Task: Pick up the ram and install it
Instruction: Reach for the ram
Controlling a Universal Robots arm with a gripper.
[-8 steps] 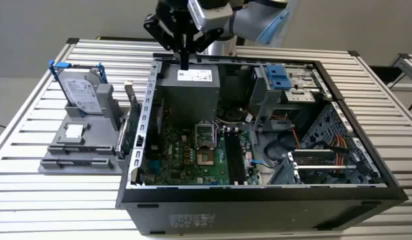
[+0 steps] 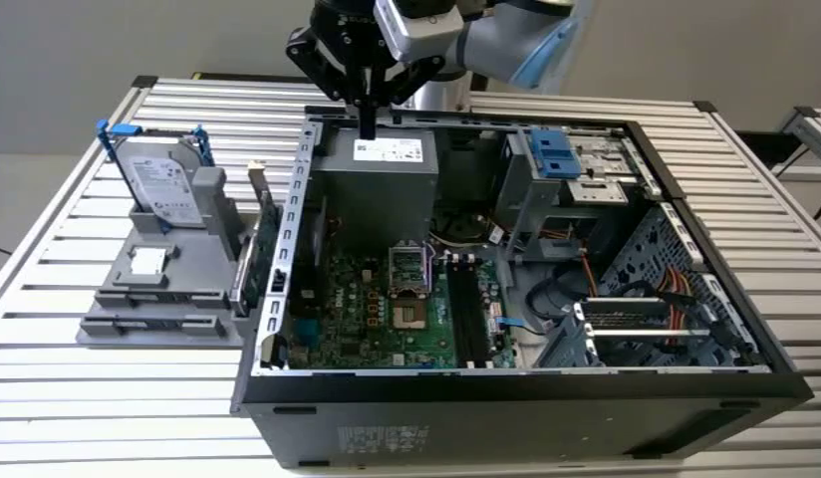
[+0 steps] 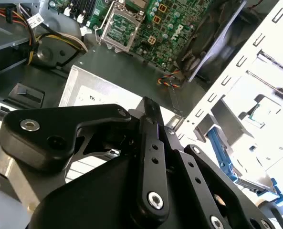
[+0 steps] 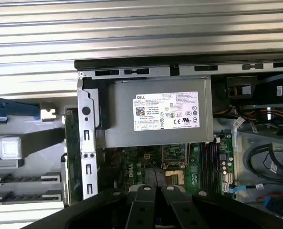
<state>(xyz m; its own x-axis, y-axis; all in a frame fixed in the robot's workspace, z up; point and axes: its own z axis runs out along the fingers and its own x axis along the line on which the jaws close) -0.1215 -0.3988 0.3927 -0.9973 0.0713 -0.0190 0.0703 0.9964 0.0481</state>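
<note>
While nothing is held, memory slots: inside the case, toward the bench's near edge.
Ram: apparently on edge in the stand, in the low slots at its near end.
Gripper: fingers closed, empty, over the case's far rim; should open, then square across the stick.

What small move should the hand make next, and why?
Probably shift the hand toward the exterior view's left, over the gray holder beside the case. It hangs above the power supply, while the ram appears to stand in the low slots at that holder's near end.
</note>
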